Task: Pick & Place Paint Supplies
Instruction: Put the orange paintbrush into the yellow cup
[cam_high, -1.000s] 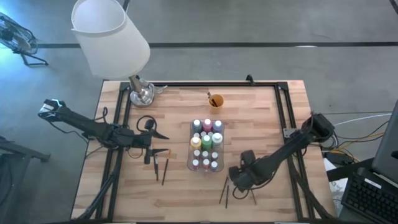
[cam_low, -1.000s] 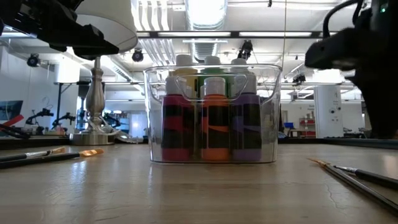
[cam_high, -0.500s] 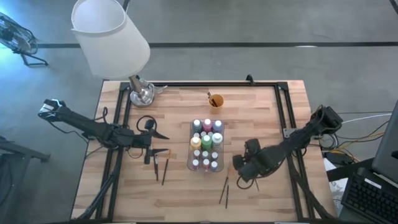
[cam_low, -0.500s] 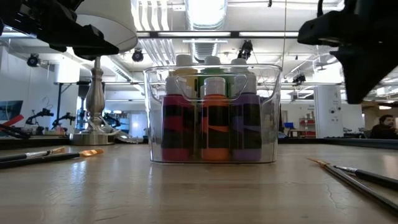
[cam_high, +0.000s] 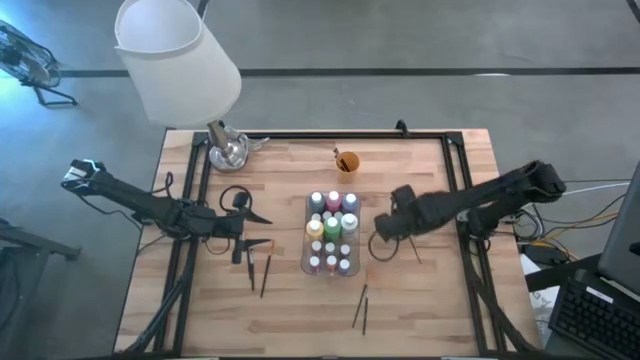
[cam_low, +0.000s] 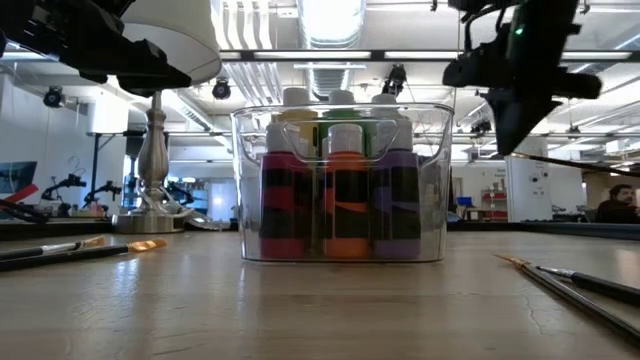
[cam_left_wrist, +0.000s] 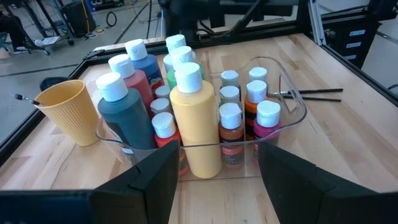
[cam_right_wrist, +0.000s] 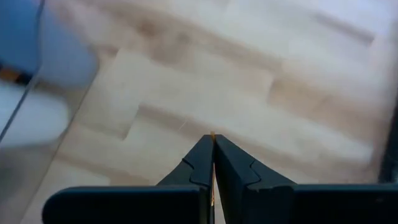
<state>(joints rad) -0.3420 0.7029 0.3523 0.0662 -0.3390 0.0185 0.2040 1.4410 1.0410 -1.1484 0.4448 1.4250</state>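
The right gripper (cam_high: 378, 228) is seen clamped on a thin paintbrush (cam_high: 410, 245), its fingers (cam_right_wrist: 200, 163) pressed together with the brush tip showing between them. It is held above the table (cam_high: 420, 170), just right of the clear tray (cam_high: 306, 268). The paint bottles (cam_high: 331, 231) are packed upright inside that tray. Two more brushes (cam_high: 361, 306) are laid on the wood in front of the tray, and another pair (cam_high: 259, 270) lies to its left. The left gripper (cam_high: 262, 230) is held with fingers (cam_left_wrist: 146, 180) apart, empty, left of the tray and facing it. An orange cup (cam_high: 347, 161) is set behind the tray.
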